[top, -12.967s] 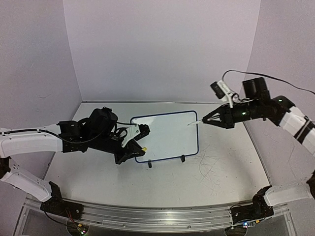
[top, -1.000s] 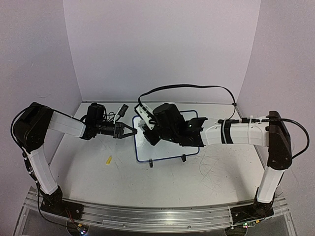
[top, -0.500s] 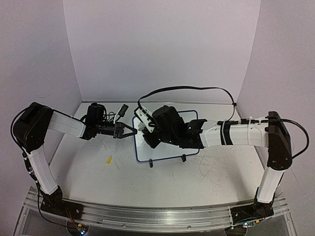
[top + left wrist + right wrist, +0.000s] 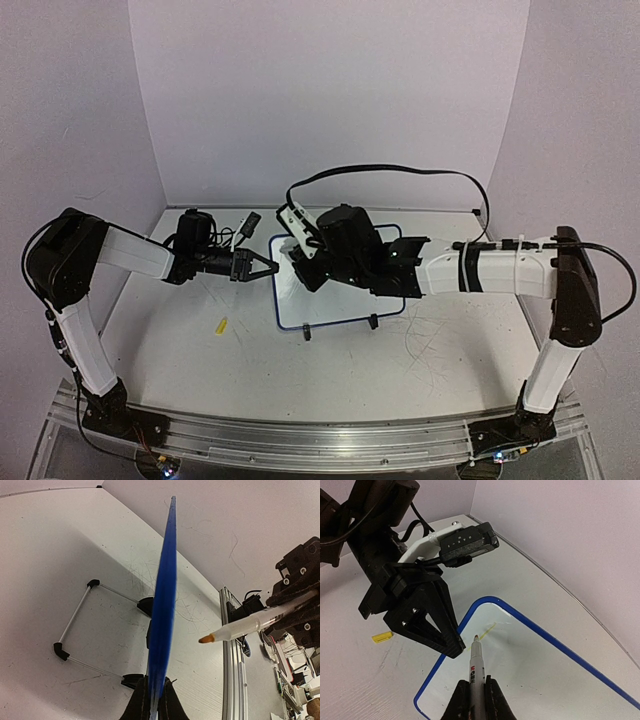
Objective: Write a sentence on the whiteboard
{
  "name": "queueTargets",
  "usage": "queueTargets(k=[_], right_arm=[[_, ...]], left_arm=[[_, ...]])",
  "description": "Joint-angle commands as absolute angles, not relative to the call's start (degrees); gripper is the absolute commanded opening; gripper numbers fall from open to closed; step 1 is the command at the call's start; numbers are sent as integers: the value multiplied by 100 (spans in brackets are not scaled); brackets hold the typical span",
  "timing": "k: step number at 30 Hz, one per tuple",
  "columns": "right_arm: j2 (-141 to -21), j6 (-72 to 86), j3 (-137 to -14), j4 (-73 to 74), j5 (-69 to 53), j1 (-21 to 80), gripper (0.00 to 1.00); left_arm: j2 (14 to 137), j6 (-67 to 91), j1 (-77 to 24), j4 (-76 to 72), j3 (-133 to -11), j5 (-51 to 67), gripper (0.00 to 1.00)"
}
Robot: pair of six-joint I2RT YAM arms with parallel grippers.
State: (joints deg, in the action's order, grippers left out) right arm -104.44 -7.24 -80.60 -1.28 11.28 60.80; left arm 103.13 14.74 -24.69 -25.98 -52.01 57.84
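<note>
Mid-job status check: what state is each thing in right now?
Whiteboard: upright, left edge clamped.
Left gripper: shut on whiteboard.
Right gripper: shut on marker.
Marker: uncapped, tip just off the board.
Sentence: one faint yellow stroke only.
Yellow piece: loose on table.

Bright, even light, shadows faint; the whiteboard [image 4: 164, 605] rim blurs near the left wrist lens.

I see the whiteboard [image 4: 335, 305] standing upright in the middle of the table [image 4: 200, 370], with its wire stand [image 4: 75, 625] behind it. My left end effector [image 4: 270, 268] sits on the board's left edge. My right end effector [image 4: 298, 262] is in front of the upper left corner, its marker [image 4: 476, 665] close beside the left one. A small loose piece [image 4: 221, 324] lies on the table left of the board.
</note>
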Motion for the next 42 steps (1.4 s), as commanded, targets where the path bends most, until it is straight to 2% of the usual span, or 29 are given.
queueTargets(k=[1,42], right_arm=[[-10494,-745,-8326,-387,1346,6091,0],[-10931,-655,-8637,-292,1522,5982,0]], left_arm=[[10107,1441,-2470,-2519,-5268,5700,0],[10099,1409,-2474,-2487,-5282,5713,0]])
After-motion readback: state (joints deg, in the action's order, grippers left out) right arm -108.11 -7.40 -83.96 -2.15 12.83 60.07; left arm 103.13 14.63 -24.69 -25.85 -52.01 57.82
